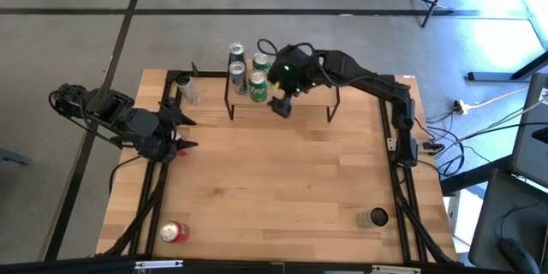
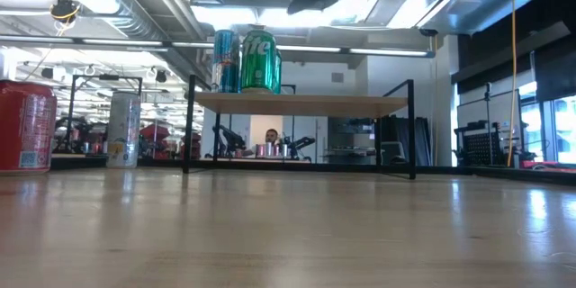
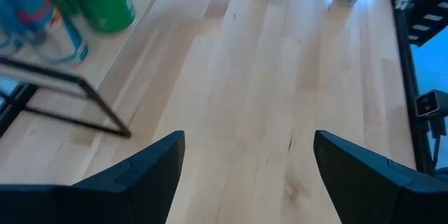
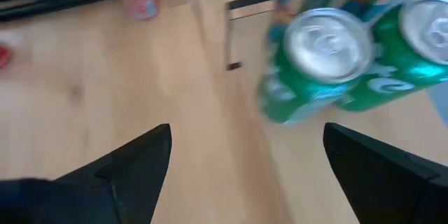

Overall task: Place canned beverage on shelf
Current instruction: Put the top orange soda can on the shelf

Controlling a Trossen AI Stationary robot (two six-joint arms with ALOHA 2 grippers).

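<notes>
The shelf [image 1: 304, 96] stands at the table's far side on thin black legs; it also shows in the low view [image 2: 342, 103]. Two green cans [image 1: 258, 86] and two blue cans [image 1: 237, 52] stand upright on its left end. In the right wrist view the nearer green can [image 4: 315, 63] shows from above. My right gripper [image 1: 280, 104] hovers open and empty over the shelf, just right of the green cans [image 4: 245, 147]. My left gripper [image 1: 187, 133] waits open and empty at the table's left [image 3: 248, 147].
A pale can [image 1: 187, 88] stands left of the shelf. A red can [image 1: 174, 232] stands near the front left corner, and a pale can with a dark top [image 1: 373, 217] stands at the front right. The bare wooden table middle [image 1: 282, 180] lies between them.
</notes>
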